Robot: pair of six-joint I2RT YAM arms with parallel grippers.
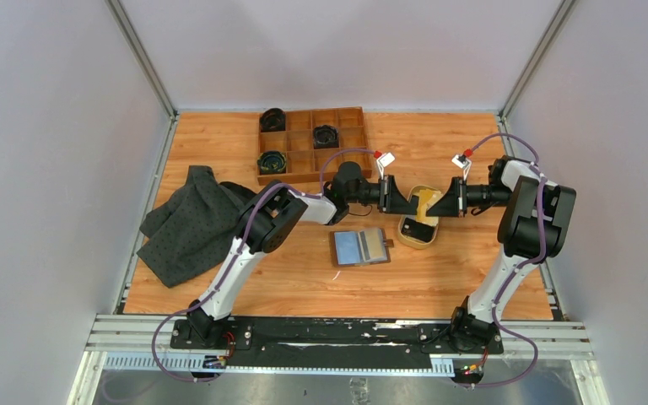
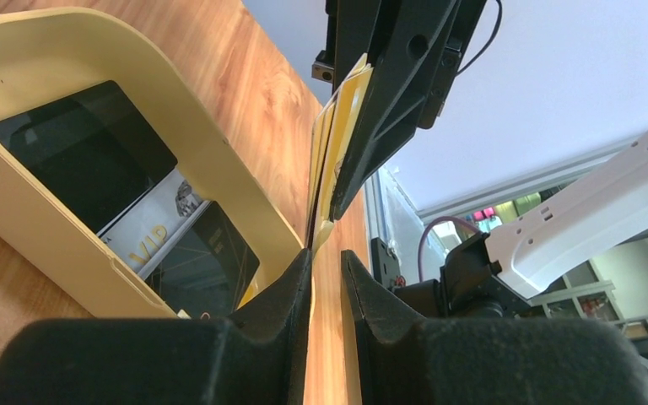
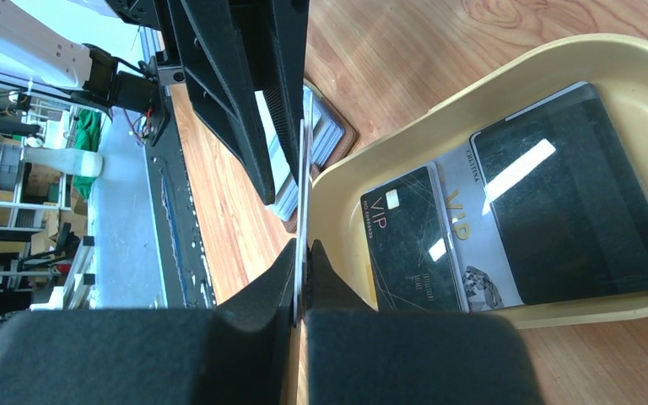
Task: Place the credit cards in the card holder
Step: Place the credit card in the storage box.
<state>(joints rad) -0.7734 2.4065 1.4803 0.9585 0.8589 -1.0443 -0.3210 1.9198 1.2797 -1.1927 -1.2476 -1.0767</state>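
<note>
**Handover above the dish.** Your right gripper (image 3: 302, 249) is clamped flat on a small stack of cards, a yellow one among them, which it holds on edge over the tan dish (image 2: 42, 228), just right of the worktop's centre. Your left gripper (image 2: 326, 253) faces it with only a narrow slit between its fingers (image 2: 287, 312). The stack's end is at their tips, but contact cannot be told. 2 dark cards (image 3: 569, 194) and 1 pale VIP card (image 3: 464, 245) lie in the dish. The card holder (image 1: 360, 246) lies open just left of it, nearer the near edge.

- Top view: bright, even overhead light; soft shadows under the arms (image 1: 245, 253).
- Right wrist: white glare on dark glossy rectangular plastic card (image 3: 569, 219), 3 o'clock.
- Wrist views: black plastic fingers (image 2: 135, 363) blurred, 6 o'clock.
</note>
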